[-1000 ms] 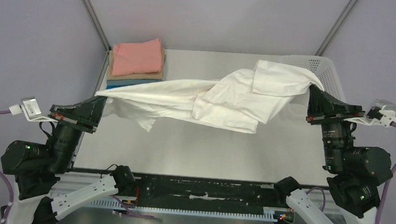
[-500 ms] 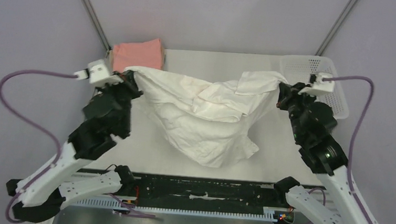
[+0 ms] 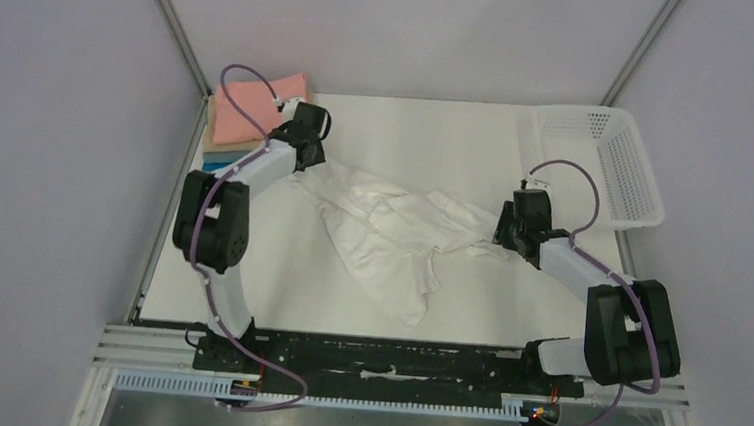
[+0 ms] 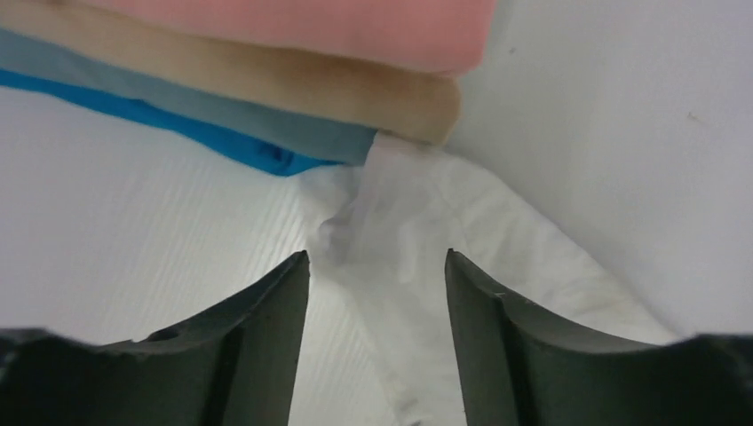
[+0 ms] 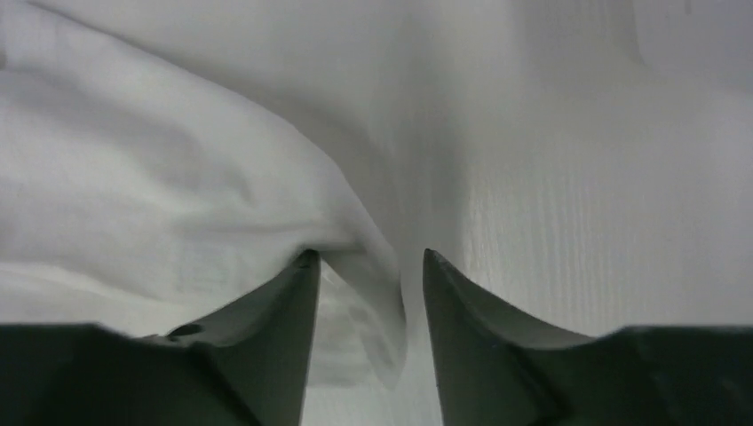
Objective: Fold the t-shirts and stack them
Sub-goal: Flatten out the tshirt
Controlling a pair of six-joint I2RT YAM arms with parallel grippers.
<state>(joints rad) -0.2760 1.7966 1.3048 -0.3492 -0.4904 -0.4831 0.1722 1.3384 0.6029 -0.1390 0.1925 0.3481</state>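
Tabletop [image 3: 438, 137] holds white t-shirt [image 3: 387, 234] — lengthwise far-left to near-right.

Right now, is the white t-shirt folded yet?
Not folded: the white t-shirt lies rumpled in a loose, wrinkled heap on the table.

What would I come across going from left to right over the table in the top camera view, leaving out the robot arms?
stack of folded t-shirts → white t-shirt, lying crumpled → mesh basket
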